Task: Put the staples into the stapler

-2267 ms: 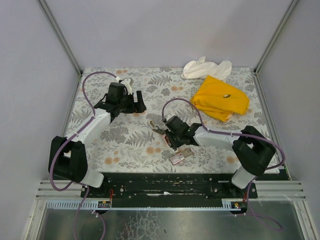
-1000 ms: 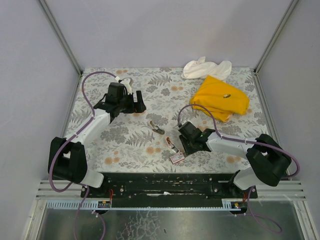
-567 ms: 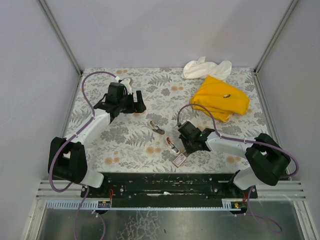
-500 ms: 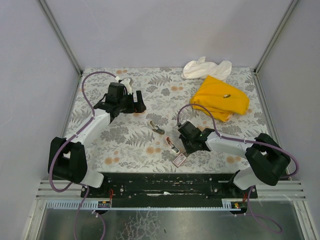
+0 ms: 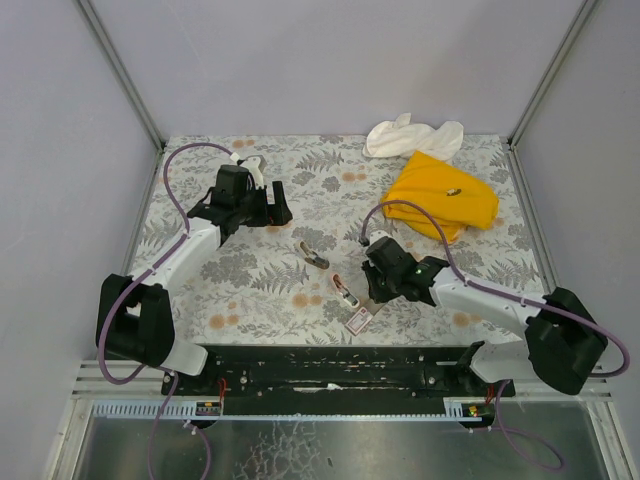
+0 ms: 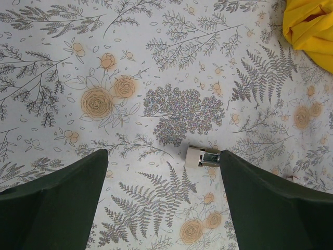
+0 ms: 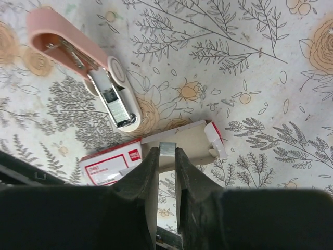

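The pink stapler lies open on the floral table, its white magazine facing up; the top view also shows the stapler. Just beside it is the staples box, white with a red label, and its tan inner tray is slid out. My right gripper hovers over that tray, shut on a short silver strip of staples. From above, the right gripper sits right by the staples box. My left gripper hangs open and empty over the back left of the table.
A small white and chrome piece lies on the table near my left gripper's right finger, and the top view shows this chrome piece mid-table. A yellow cloth and a white cloth lie at the back right.
My right gripper's jaws have narrowed onto the staple strip over the box's tray, and the right arm's elbow has swung out to the right. The left arm has not moved.
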Robot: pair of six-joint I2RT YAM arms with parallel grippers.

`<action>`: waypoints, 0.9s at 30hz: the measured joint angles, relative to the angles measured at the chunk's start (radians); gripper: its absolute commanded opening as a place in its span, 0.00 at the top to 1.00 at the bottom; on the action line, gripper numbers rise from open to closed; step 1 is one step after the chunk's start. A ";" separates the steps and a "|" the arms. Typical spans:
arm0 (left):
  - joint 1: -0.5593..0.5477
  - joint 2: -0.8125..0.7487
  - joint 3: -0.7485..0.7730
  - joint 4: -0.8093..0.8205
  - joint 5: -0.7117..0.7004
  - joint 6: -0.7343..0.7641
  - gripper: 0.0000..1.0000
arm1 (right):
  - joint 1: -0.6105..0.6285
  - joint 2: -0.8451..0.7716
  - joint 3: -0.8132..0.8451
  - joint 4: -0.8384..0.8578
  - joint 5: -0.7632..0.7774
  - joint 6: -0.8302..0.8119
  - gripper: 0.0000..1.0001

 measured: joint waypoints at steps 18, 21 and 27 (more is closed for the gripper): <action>0.000 -0.063 -0.017 0.002 0.034 -0.021 0.12 | -0.085 0.158 0.114 0.033 -0.048 -0.010 0.83; 0.000 -0.063 -0.017 0.001 0.033 -0.022 0.12 | -0.085 0.223 0.152 0.040 -0.042 -0.014 0.82; -0.012 -0.065 -0.017 0.000 0.017 -0.026 0.13 | -0.085 0.308 0.188 0.046 -0.029 0.008 0.78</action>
